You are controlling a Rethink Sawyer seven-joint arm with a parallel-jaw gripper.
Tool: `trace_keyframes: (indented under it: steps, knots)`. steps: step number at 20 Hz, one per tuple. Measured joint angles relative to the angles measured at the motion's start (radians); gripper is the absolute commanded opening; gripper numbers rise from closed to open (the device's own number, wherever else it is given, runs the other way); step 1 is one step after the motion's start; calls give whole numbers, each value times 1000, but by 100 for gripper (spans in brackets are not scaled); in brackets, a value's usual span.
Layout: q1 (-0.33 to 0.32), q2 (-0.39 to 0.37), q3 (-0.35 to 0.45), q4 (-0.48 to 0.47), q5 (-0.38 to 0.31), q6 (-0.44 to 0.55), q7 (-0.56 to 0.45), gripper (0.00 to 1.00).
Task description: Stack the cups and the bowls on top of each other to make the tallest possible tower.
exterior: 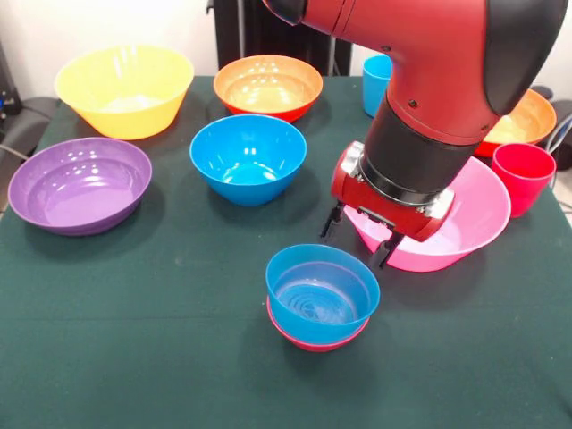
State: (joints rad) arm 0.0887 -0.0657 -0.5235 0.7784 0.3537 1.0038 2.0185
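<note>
Tower (pixel 320 304): front view; near the desk's front middle, a small blue bowl (pixel 323 293) nested in a small magenta-red bowl (pixel 313 340). Only the red bowl's rim and a sliver of its wall show beneath the blue one.
Medium blue bowl (pixel 248 157): standing alone behind the tower, apart from it, not stacked.
Jaws (pixel 358 237): the gripper hangs just behind and right of the tower, over the pink bowl's near-left rim. Two dark fingers (pixel 332 220) point down, spread apart, with nothing between them. Whether they touch the pink rim cannot be told.
Pink bowl (pixel 465 232): right of centre; its left half is covered by the arm (pixel 429 80) and gripper.
Orange-red bowl, rear centre (pixel 268 86): fully visible, empty.
Orange-red bowl, right rear (pixel 523 121): mostly hidden behind the arm; only its right part shows.
Light blue cup (pixel 376 82): at the rear, its right side hidden by the arm.
Red cup (pixel 524 177): upright, just beside the pink bowl's right rim; contact cannot be judged.
Yellow bowl (pixel 125 89): rear left, whole.
Purple bowl (pixel 80 184): left side, whole.
Desk (pixel 134 340): dark green cloth; its edges run out of the picture.
</note>
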Motion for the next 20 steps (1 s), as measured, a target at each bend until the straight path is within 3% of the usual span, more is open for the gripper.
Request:
trace_keyframes:
  steps: [10, 15, 20]
  knots:
    - [-57, -73, 86, 3, -74, -12, -36, 100]
    - [-104, -54, 109, -82, -105, -12, -37, 100]
    - [-152, 19, 114, -238, -112, -12, -37, 100]
